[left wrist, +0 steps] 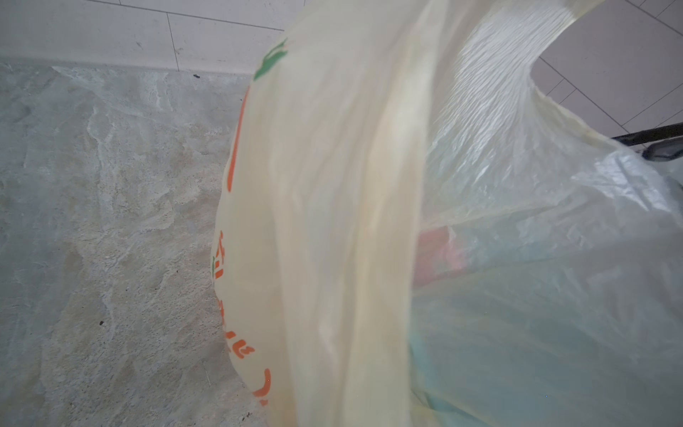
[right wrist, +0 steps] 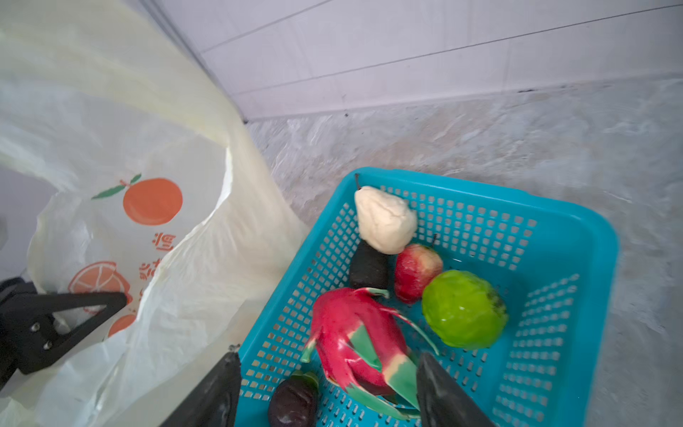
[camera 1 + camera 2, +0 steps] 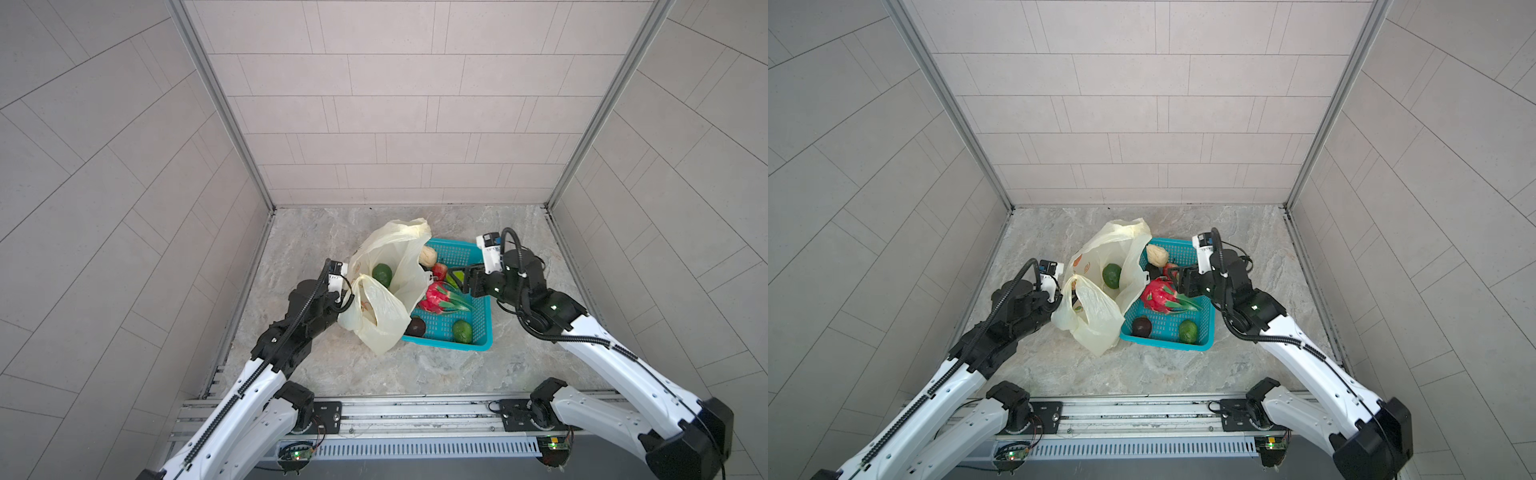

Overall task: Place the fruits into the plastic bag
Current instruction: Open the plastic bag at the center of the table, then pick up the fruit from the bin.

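Note:
The pale-yellow plastic bag (image 3: 399, 249) (image 3: 1121, 245) (image 1: 332, 222) (image 2: 111, 129) stands open left of the basket. My left gripper (image 3: 347, 291) (image 3: 1061, 291) is shut on its near handle. One round green fruit (image 3: 382, 274) (image 3: 1112, 275) lies inside the bag. The dragon fruit (image 3: 436, 297) (image 3: 1156, 295) (image 2: 354, 340) lies in the teal basket (image 3: 444, 344) (image 2: 554, 207). My right gripper (image 3: 461, 278) (image 3: 1177, 280) (image 2: 327, 366) hangs open over it, a jaw on either side of its scaly end. Beside it lie a small red fruit (image 2: 417, 271), a bright green fruit (image 2: 464, 308) and a dark brown fruit (image 3: 415, 327) (image 2: 294, 401).
The basket also holds a cream-coloured fruit (image 3: 428, 255) (image 2: 384, 220), a dark elongated one (image 2: 367, 266) and a green one (image 3: 462, 331) in the near corner. The bag's wall leans over the basket's left rim. Tiled walls close in on three sides of the marble floor (image 3: 415, 374).

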You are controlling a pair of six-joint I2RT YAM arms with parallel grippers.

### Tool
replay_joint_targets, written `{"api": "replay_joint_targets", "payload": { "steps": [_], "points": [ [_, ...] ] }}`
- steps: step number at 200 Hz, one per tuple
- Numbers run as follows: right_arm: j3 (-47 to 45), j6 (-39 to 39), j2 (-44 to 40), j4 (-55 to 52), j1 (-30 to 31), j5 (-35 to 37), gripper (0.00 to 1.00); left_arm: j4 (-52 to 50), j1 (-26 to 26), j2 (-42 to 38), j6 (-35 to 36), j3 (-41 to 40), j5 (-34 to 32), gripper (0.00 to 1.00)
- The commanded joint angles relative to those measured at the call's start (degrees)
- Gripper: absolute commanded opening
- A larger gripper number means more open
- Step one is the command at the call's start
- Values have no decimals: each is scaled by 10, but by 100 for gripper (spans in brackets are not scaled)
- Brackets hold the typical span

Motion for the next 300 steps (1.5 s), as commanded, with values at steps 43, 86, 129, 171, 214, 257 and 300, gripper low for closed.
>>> {"api": "replay_joint_targets", "payload": {
  "steps": [43,86,129,171,214,257,300],
  "points": [
    [59,-77,110,-176,-21,68,72,36,3,-11,19,-3,19,0],
    [148,-105,271,-174,-21,131,79,36,3,-6,26,0,25,0],
    [280,-105,426,-240,-21,140,83,38,3,-3,32,2,23,0],
    [352,-95,530,-299,-20,155,84,40,3,-5,32,-2,24,0],
    [340,-85,556,-297,-18,161,82,44,3,-5,34,-4,26,0],
    [314,-57,565,-233,-21,117,56,46,3,-1,35,0,28,0],
    [268,-34,442,-213,-22,101,24,44,3,1,39,2,40,0]
  ]
}}
